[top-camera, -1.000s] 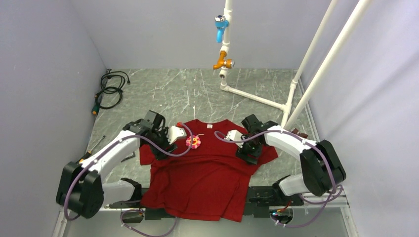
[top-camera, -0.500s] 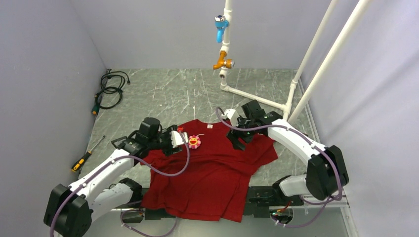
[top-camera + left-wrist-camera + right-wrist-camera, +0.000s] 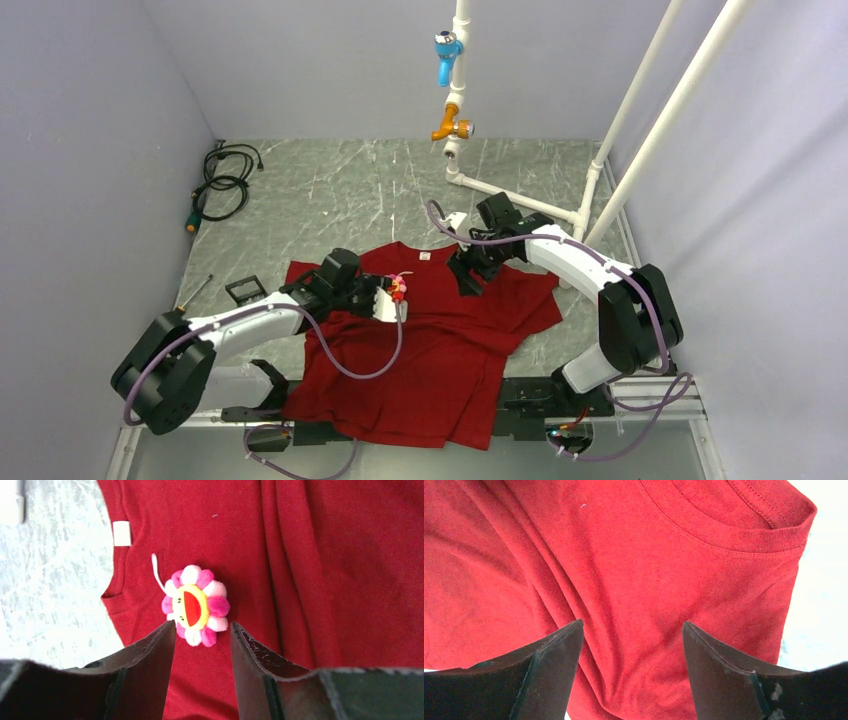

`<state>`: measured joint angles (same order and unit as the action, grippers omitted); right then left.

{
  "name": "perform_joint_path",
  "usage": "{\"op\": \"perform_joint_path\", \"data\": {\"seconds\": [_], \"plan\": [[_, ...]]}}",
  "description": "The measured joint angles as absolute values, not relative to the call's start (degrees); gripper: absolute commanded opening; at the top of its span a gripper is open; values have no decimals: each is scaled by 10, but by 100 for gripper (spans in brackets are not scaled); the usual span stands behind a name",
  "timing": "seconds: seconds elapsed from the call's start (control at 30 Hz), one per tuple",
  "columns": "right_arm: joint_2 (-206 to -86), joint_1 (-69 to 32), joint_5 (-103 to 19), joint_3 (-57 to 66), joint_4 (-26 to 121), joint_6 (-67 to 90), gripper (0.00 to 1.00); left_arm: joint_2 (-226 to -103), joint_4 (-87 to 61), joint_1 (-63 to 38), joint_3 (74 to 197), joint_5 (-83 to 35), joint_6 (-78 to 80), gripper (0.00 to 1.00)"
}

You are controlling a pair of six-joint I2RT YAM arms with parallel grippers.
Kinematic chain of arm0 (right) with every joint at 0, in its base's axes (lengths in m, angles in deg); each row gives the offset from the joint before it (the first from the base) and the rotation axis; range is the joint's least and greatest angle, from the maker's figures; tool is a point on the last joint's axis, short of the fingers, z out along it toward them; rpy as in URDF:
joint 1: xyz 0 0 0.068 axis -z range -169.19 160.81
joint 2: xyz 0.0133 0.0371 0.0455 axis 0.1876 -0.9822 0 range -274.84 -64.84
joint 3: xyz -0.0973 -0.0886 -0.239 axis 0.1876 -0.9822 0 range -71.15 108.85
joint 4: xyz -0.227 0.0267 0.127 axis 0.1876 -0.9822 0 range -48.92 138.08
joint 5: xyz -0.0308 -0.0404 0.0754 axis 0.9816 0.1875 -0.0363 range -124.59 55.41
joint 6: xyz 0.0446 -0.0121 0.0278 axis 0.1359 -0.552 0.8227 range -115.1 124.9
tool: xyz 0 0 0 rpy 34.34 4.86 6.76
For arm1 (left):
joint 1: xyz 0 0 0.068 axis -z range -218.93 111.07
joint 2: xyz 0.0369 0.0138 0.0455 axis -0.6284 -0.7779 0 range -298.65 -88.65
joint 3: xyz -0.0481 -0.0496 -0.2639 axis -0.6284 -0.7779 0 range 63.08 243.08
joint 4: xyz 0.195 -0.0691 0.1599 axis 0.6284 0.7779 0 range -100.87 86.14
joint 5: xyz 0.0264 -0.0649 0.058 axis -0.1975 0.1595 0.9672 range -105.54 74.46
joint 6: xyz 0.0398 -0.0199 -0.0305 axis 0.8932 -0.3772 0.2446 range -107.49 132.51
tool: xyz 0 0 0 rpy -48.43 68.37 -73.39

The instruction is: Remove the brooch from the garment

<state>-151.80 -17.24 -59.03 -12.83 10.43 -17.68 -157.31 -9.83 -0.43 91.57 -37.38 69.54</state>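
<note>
The garment is a red T-shirt (image 3: 430,350) lying flat on the table, with a white label (image 3: 424,256) inside the collar. The brooch (image 3: 398,289) is a plush flower with pink and white petals and a yellow face, pinned below the collar. In the left wrist view the brooch (image 3: 196,605) lies just beyond my left gripper (image 3: 202,625), which is open with the lowest petals between its tips. My left gripper also shows in the top view (image 3: 388,300). My right gripper (image 3: 631,625) is open and empty over the shirt's shoulder near the collar; it also shows in the top view (image 3: 468,272).
A white pipe frame (image 3: 520,200) with a blue tap (image 3: 445,50) and an orange tap (image 3: 452,128) stands at the back right. A black cable coil (image 3: 225,180) lies back left. A screwdriver (image 3: 195,292) and a small black part (image 3: 245,290) lie left of the shirt.
My left arm has swung right across the shirt's sleeve and brought its open gripper up to the brooch. My right gripper has moved back and left toward the collar.
</note>
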Motion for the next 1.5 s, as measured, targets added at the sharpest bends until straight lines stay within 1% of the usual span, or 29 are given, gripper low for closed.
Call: {"op": "perform_joint_path", "data": {"seconds": [0.1, 0.2, 0.3, 0.53, 0.87, 1.03, 1.3, 1.5], "plan": [[-1519, -172, -592, -127, 104, -174, 75, -1606, -115, 8, 916, -364, 709, 57], [-1519, -172, -592, -126, 104, -173, 75, -1631, -125, 12, 916, -352, 716, 57], [-1519, -172, -592, -126, 104, -173, 74, -1648, -135, 13, 917, -341, 721, 54], [-1519, -171, -592, -126, 104, -173, 74, -1673, -165, 18, 923, -303, 721, 43], [-1520, -167, -591, -118, 105, -169, 74, -1672, -184, 18, 929, -279, 711, 22], [-1529, -164, -591, -109, 105, -165, 73, -1672, -178, 18, 951, -279, 695, 0], [-1538, -158, -591, -101, 105, -164, 70, -1673, -110, 16, 1019, -306, 657, 0], [-1538, -151, -597, -100, 105, -159, 68, -1673, -43, 14, 1038, -342, 634, 0]]}}
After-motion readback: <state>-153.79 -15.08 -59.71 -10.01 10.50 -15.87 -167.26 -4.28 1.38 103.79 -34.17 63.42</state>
